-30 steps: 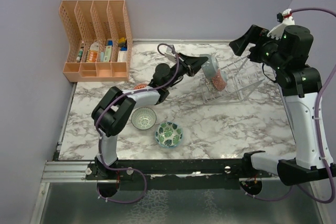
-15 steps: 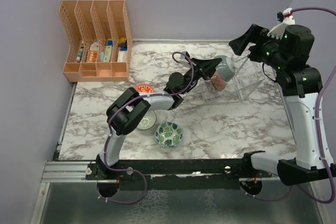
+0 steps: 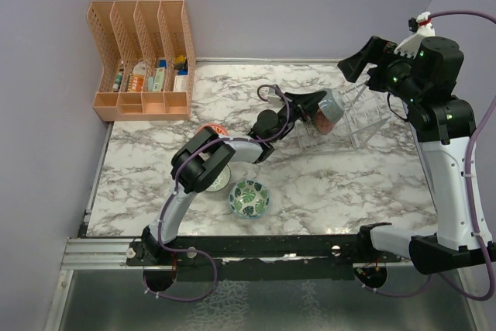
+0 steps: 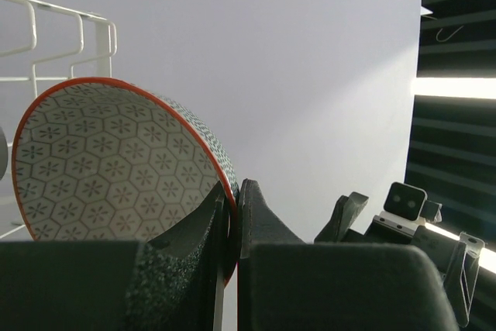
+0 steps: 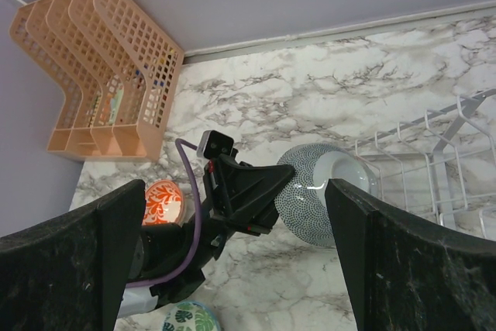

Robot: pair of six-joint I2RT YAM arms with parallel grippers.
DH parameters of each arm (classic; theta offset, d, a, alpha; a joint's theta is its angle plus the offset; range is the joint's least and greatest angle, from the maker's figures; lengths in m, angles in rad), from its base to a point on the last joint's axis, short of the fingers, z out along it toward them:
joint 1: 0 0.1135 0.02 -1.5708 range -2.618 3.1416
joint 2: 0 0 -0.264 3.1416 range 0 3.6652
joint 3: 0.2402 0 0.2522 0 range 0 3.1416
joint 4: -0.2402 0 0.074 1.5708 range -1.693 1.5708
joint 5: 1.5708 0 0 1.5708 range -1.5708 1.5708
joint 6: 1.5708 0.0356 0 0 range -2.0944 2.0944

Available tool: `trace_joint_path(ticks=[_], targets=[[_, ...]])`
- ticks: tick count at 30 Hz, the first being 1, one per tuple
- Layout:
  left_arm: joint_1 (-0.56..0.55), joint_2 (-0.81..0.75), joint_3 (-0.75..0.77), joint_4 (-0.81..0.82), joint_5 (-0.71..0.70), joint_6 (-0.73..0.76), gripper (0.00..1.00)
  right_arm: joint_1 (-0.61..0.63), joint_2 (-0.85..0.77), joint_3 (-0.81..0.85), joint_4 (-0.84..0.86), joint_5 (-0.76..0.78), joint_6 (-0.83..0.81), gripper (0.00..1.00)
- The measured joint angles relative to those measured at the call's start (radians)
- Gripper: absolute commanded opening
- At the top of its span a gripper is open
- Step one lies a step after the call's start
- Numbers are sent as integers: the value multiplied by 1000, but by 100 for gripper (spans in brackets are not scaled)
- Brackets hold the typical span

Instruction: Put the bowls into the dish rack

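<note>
My left gripper (image 3: 316,103) is shut on the rim of a bowl (image 3: 332,105) with a blue-dotted outside, a red rim and a white lattice inside (image 4: 101,160). It holds the bowl tilted on edge at the left end of the clear wire dish rack (image 3: 366,118). Whether the bowl rests on the prongs I cannot tell. A reddish speckled bowl (image 3: 321,123) stands in the rack just below it. My right gripper (image 3: 355,60) hangs open and empty above the rack, its fingers (image 5: 77,261) wide apart.
An orange-red bowl (image 3: 209,129), a white bowl (image 3: 220,181) half hidden under the left arm and a green leaf-print bowl (image 3: 249,198) sit on the marble table (image 3: 349,184). An orange file organiser (image 3: 143,56) stands at the back left.
My left arm has stretched to the right and carried the bowl up to the rack's left end. The right arm has not moved.
</note>
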Motion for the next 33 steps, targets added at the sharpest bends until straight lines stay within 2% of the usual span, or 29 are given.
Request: trace_joint_path(ticks=[7,16,30,33], targets=[[0,15,2,1,-4,-4,0,0,0,-10,0,0,-4,100],[0,132,98,41,-4,-14,0,0,0,-21,0,0,-8,100],[10,135,103,38,28,-6,0,0,2,-36,0,0,-22,100],[16,144,124,13,49,-2,4,0,5,-36,0,0,-27,100]])
